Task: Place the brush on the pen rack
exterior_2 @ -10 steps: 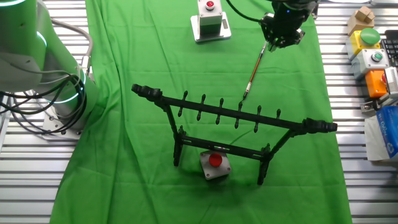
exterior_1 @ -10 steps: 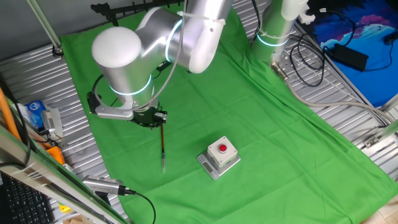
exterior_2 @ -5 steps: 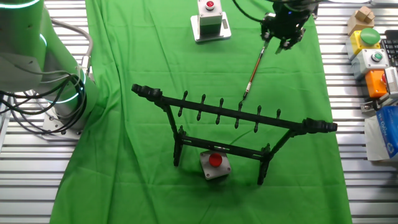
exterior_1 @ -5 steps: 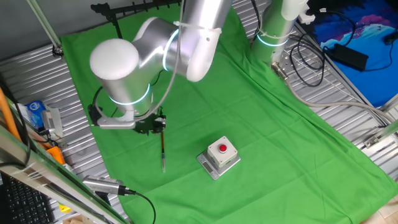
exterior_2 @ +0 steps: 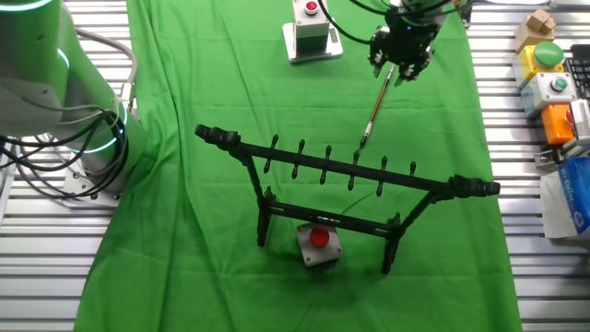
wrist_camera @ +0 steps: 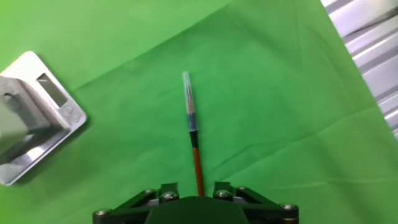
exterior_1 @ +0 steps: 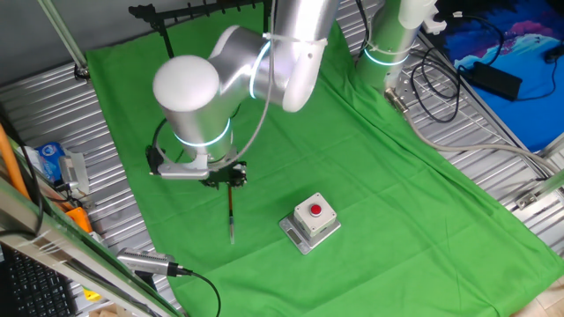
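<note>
On the green cloth [exterior_1: 370, 167] the brush [exterior_1: 231, 211] lies flat, its pale tip pointing away from the tool [exterior_1: 231, 176], which hangs over the shaft's far end. The tool's fingers are spread, not pressed together. Beside the brush stands a grey box [exterior_1: 310, 222] with a red button. Well apart stands the pen rack [exterior_2: 343, 184]. No writing is readable.
</note>
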Controlling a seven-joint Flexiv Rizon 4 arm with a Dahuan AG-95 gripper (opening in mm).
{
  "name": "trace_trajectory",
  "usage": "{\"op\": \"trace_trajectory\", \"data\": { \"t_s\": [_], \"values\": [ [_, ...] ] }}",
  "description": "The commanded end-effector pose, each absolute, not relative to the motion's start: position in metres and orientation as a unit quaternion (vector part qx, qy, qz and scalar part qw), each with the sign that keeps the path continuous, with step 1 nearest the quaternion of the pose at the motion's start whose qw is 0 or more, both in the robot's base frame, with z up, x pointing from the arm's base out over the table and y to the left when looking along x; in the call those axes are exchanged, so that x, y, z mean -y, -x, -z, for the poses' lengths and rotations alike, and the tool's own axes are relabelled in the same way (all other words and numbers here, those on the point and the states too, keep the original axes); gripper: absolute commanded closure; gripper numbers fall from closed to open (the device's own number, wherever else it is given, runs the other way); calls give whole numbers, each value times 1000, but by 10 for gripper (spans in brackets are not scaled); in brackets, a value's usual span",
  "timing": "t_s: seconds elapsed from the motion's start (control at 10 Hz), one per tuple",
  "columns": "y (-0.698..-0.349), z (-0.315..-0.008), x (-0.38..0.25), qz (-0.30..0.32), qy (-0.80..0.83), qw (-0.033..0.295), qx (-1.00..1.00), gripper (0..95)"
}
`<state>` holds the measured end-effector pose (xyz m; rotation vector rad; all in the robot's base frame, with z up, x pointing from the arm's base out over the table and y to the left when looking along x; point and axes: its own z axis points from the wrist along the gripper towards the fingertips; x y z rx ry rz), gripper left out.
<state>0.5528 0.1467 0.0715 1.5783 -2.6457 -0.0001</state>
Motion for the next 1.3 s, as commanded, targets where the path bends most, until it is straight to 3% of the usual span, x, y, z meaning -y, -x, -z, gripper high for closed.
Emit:
{"op": "trace_trajectory", "data": {
  "t_s": [0.1,1.3],
  "values": [
    [-555,-65,-145,-1,-514,27,857,760],
    [-571,-33,-159,-9,-518,13,855,760]
  ]
}}
